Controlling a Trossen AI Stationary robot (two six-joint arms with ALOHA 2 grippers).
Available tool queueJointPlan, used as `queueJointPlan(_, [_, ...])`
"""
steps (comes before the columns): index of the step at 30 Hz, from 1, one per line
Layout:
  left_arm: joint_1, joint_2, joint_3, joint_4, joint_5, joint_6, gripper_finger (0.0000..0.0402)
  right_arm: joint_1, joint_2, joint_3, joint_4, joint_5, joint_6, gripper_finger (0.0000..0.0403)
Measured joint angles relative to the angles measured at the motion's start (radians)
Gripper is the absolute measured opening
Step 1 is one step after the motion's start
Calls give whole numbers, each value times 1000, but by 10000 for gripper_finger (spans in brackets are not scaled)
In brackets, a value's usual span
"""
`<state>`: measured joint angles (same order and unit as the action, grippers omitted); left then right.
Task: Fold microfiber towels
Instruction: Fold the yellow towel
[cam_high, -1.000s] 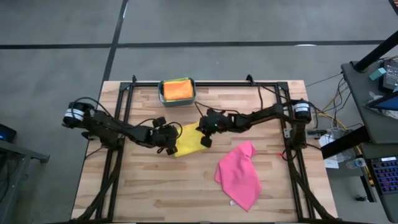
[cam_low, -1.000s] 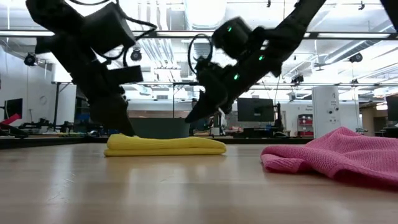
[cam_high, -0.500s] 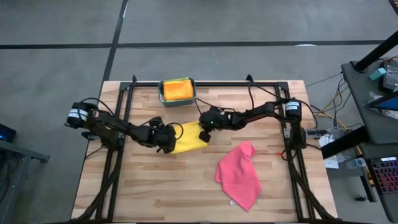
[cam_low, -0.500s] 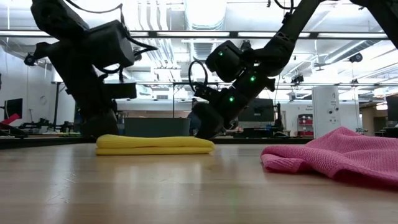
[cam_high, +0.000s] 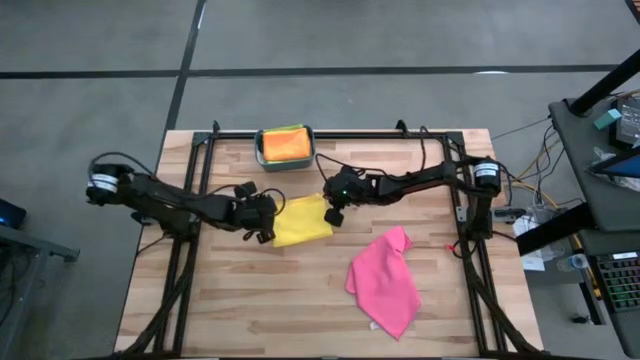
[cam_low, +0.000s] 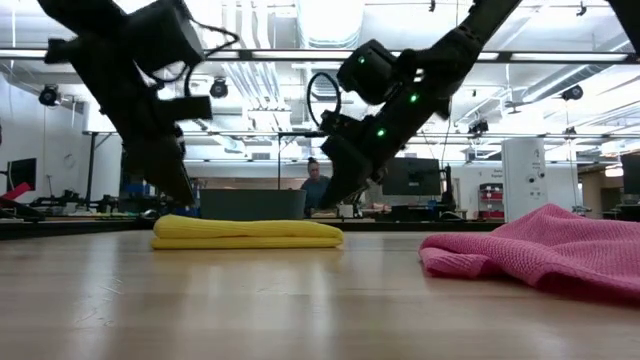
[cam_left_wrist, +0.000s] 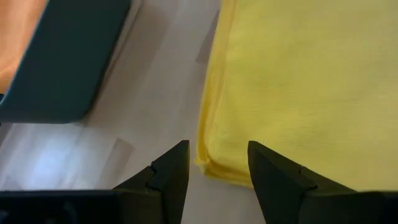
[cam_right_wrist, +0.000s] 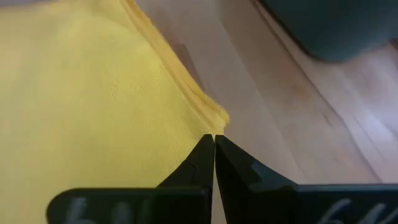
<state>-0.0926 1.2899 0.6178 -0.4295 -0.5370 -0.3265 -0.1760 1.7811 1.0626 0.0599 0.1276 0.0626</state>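
Note:
A yellow towel (cam_high: 303, 220) lies folded flat on the wooden table, several layers thick in the low view (cam_low: 247, 232). My left gripper (cam_high: 269, 228) stands open just above the towel's left end, and the towel's corner (cam_left_wrist: 208, 163) shows between its fingertips. My right gripper (cam_high: 333, 214) is shut and hovers a little above the towel's right end (cam_right_wrist: 211, 115). A pink towel (cam_high: 385, 280) lies crumpled toward the near right. An orange towel (cam_high: 285, 145) rests in the teal bin.
The teal bin (cam_high: 260, 152) stands at the table's far edge, just behind the yellow towel. The pink towel (cam_low: 540, 250) is heaped on the table's near right. A black frame (cam_high: 200, 170) runs along the table's sides. Bare wood lies near and left.
My left gripper has risen off the yellow towel's left end and drawn slightly toward the table's left edge. My right gripper dipped down to the towel's right end, then lifted again, staying shut. The folded towel has slid a little toward the left and stays flat.

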Motion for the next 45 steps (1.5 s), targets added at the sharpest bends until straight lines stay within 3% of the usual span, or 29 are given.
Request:
queueJointPlan(8, [-39, -129, 2, 10, 191, 14, 148, 51, -56, -3, -121, -5, -88, 9])
queueJointPlan(17, [-163, -106, 3, 56, 197, -34, 148, 124, -58, -3, -122, -7, -85, 9])
queueJointPlan(25, [-179, -54, -3, 54, 196, -33, 148, 140, -58, -3, -166, -7, -62, 9])
queueJointPlan(30, [-171, -43, -3, 50, 192, -120, 148, 121, -58, -4, -167, -7, 101, 12])
queueJointPlan(35, [-155, -57, -6, -24, 217, -420, 148, 85, -58, -4, -182, -3, 237, 45])
queueJointPlan(40, [-154, -76, -28, -22, 234, -626, 148, 63, -58, -4, -175, -27, 320, 104])
queueJointPlan(45, [-138, -129, -63, -21, 305, -656, 148, 49, -58, -4, -176, -105, 385, 167])
